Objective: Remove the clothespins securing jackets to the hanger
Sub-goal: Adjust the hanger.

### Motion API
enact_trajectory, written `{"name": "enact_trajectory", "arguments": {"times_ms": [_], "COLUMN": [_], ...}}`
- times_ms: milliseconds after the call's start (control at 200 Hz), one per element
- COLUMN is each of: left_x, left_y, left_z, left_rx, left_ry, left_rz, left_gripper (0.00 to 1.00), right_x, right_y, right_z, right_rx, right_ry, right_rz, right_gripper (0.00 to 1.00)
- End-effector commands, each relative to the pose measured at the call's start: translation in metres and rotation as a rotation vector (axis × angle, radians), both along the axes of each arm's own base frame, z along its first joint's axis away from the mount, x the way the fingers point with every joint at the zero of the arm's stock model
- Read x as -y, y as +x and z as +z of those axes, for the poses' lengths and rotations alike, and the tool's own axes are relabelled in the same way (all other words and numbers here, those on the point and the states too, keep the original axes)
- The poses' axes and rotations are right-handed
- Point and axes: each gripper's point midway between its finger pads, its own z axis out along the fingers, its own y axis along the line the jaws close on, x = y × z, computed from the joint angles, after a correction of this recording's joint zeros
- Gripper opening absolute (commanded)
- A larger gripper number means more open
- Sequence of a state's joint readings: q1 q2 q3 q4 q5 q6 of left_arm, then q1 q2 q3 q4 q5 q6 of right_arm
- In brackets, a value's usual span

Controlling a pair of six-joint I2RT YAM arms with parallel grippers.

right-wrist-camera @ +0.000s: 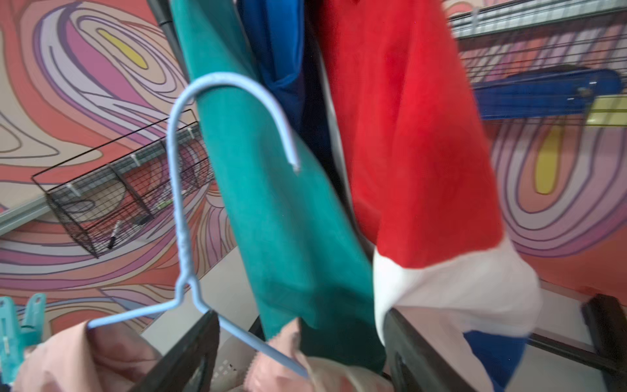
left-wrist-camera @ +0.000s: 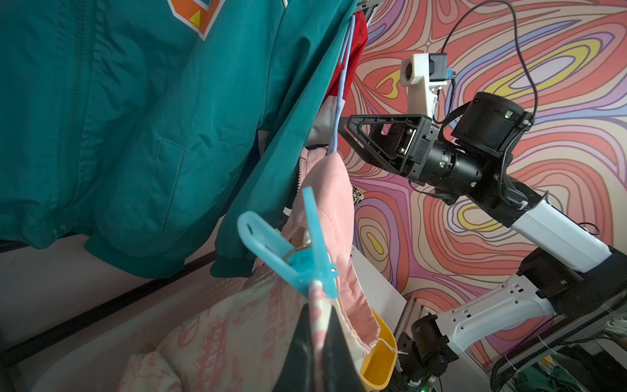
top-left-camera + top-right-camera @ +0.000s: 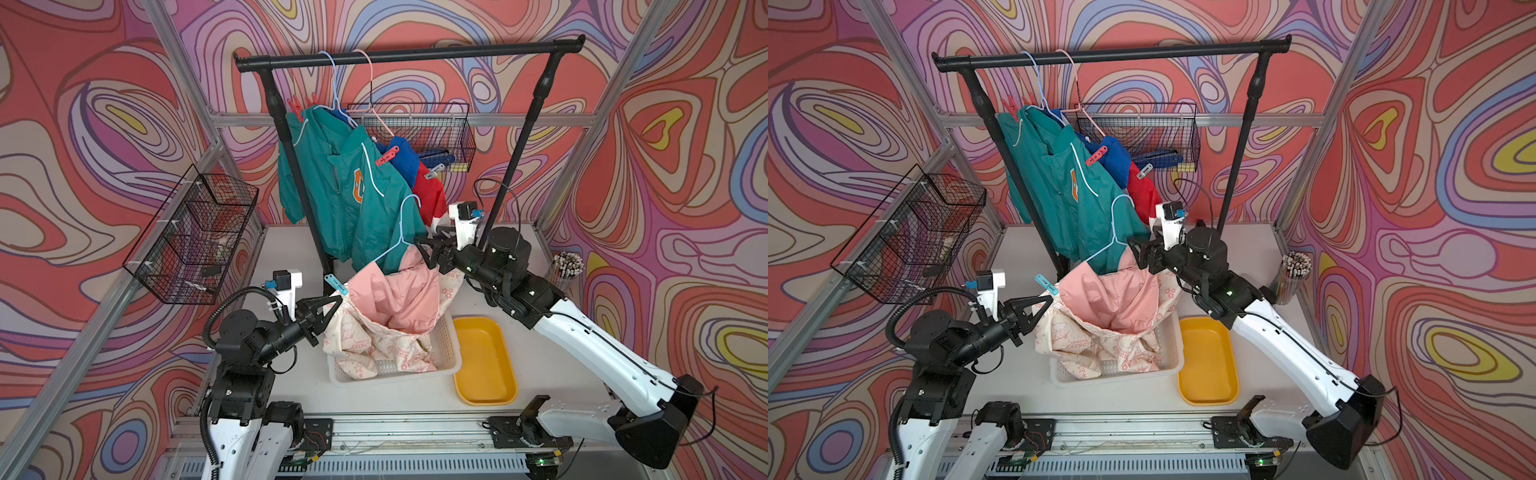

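Observation:
A pale pink jacket droops from a light-blue hanger into the white basket. A teal-blue clothespin grips its edge. My left gripper is shut on that pink fabric just below the pin. My right gripper is open, and its jaws straddle the hanger's arm, the pink shoulder and a teal sleeve. The teal-green jacket carries a red clothespin. A grey clothespin sits on the blue-red jacket.
Both hung jackets are on the black rack. More red pins stick up near its left post. A yellow tray lies right of the basket. Wire baskets hang at the left and back. A pencil cup stands far right.

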State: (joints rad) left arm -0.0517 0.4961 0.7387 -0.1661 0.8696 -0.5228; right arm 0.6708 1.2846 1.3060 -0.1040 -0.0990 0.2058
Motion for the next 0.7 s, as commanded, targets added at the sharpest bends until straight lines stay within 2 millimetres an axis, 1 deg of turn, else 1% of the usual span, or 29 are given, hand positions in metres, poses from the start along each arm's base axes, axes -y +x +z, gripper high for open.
{"name": "enact_trajectory", "arguments": {"times_ms": [0, 115, 300, 376, 481, 531, 641, 696], "left_x": [0.000, -0.001, -0.001, 0.000, 0.001, 0.001, 0.001, 0.001], "left_y": [0.000, 0.000, -0.001, -0.001, -0.001, -0.001, -0.001, -0.001], "left_z": [0.002, 0.000, 0.000, 0.000, 0.001, 0.001, 0.000, 0.000], "left_rx": [0.029, 0.026, 0.026, 0.027, 0.029, 0.027, 0.026, 0.027], "left_ry": [0.012, 0.018, 0.014, 0.011, 0.009, 0.009, 0.011, 0.011], "left_rz": [0.003, 0.007, 0.005, -0.001, -0.006, -0.006, -0.004, -0.005], "left_gripper": [0.00, 0.00, 0.00, 0.00, 0.00, 0.00, 0.00, 0.00], "right_x": [-0.018, -0.027, -0.031, -0.032, -0.038, -0.040, -0.046, -0.049], "right_y": [-0.008, -0.010, -0.005, -0.003, 0.000, 0.001, 0.001, 0.000], "right_z": [0.024, 0.031, 0.031, 0.030, 0.026, 0.025, 0.024, 0.023], "right_rx": [0.053, 0.067, 0.071, 0.065, 0.056, 0.054, 0.047, 0.045], "right_ry": [0.044, 0.056, 0.049, 0.047, 0.041, 0.039, 0.040, 0.038], "right_rz": [0.068, 0.086, 0.060, 0.054, 0.064, 0.068, 0.088, 0.098], "right_gripper": [0.73, 0.72, 0.71, 0.67, 0.60, 0.56, 0.43, 0.40]}}
